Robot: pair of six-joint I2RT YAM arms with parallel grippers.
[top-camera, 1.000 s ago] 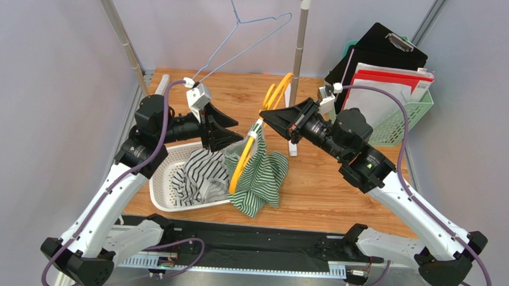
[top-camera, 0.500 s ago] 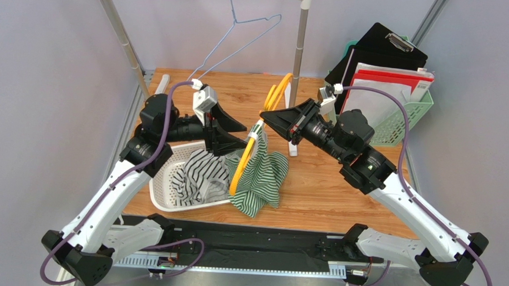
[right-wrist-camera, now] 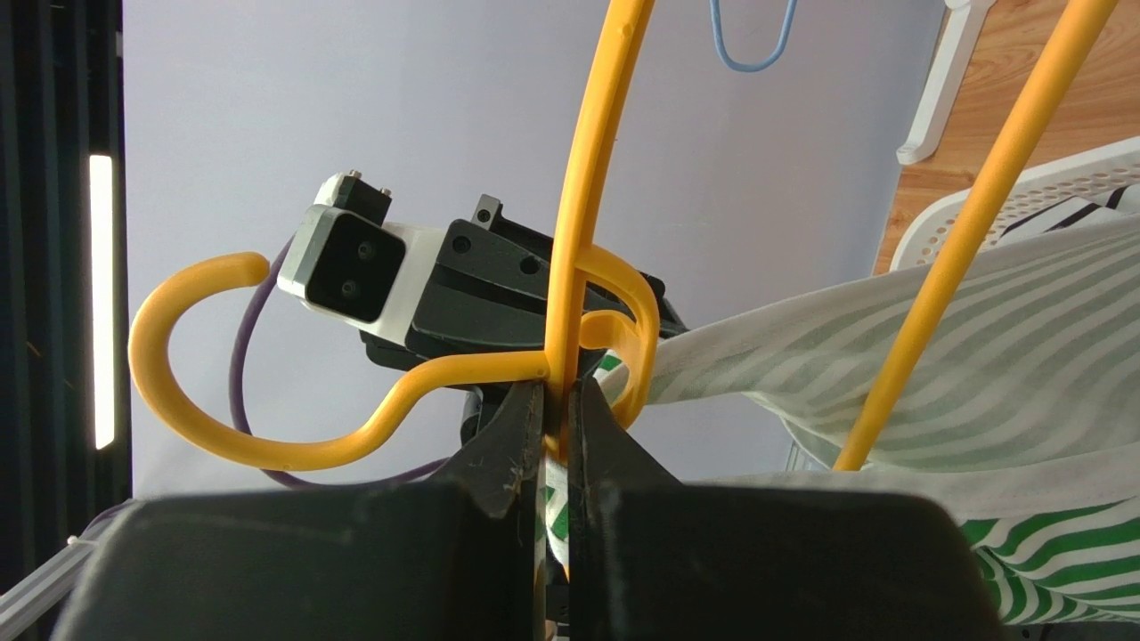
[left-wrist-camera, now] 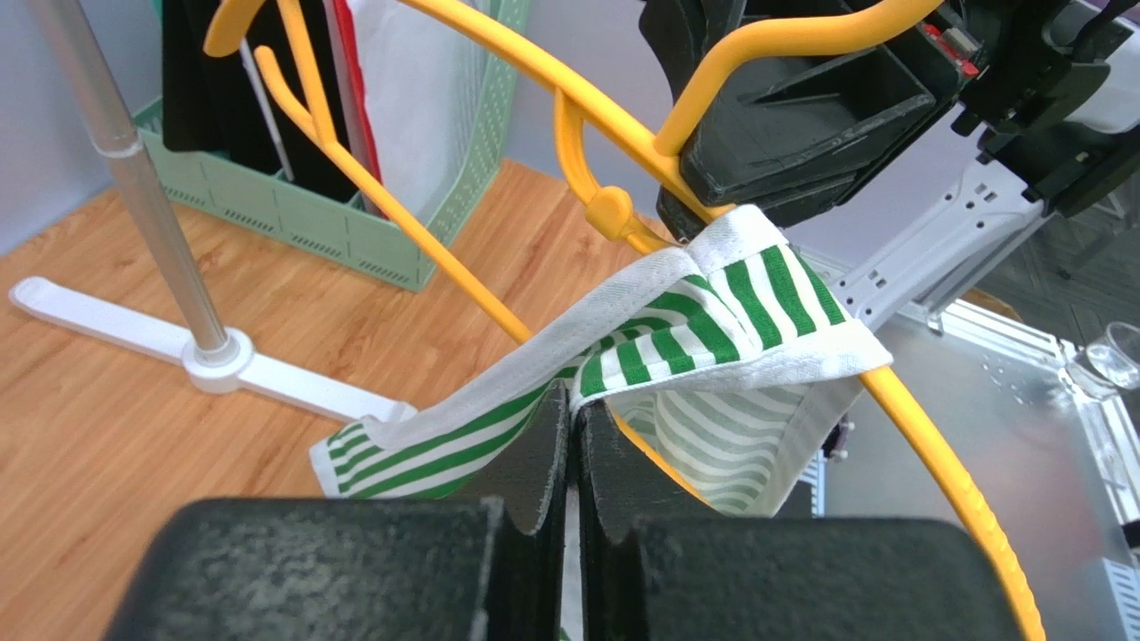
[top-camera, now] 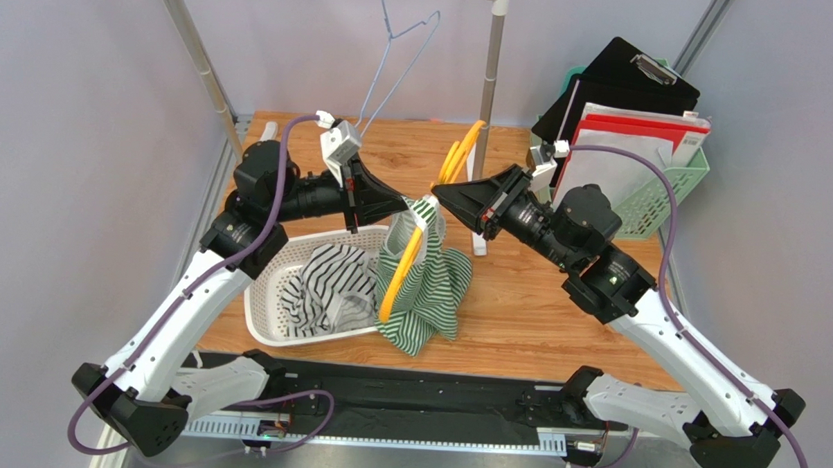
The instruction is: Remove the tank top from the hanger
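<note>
A green-and-white striped tank top [top-camera: 429, 286] hangs from a yellow plastic hanger [top-camera: 397, 270] over the wooden table. My right gripper [top-camera: 440, 196] is shut on the hanger [right-wrist-camera: 589, 174] just below its hook and holds it up. From the left, my left gripper [top-camera: 399, 207] meets the garment's top and is shut on the tank top's white-edged shoulder strap [left-wrist-camera: 723, 314]. That strap still lies over the hanger's arm [left-wrist-camera: 629, 134]. In the left wrist view the jaws [left-wrist-camera: 576, 401] are pressed together with cloth between them. The tank top [right-wrist-camera: 1017, 361] drapes to the right in the right wrist view.
A white basket [top-camera: 262, 301] holding a black-and-white striped garment [top-camera: 330, 288] sits below my left arm. A blue wire hanger [top-camera: 401, 57] hangs from the rail, next to the rack post [top-camera: 487, 112]. A green file basket [top-camera: 651, 190] with folders stands back right.
My left gripper moved right to the tank top's strap and closed on it. The blue wire hanger has swung. The right gripper has kept its grip on the yellow hanger and hardly moved.
</note>
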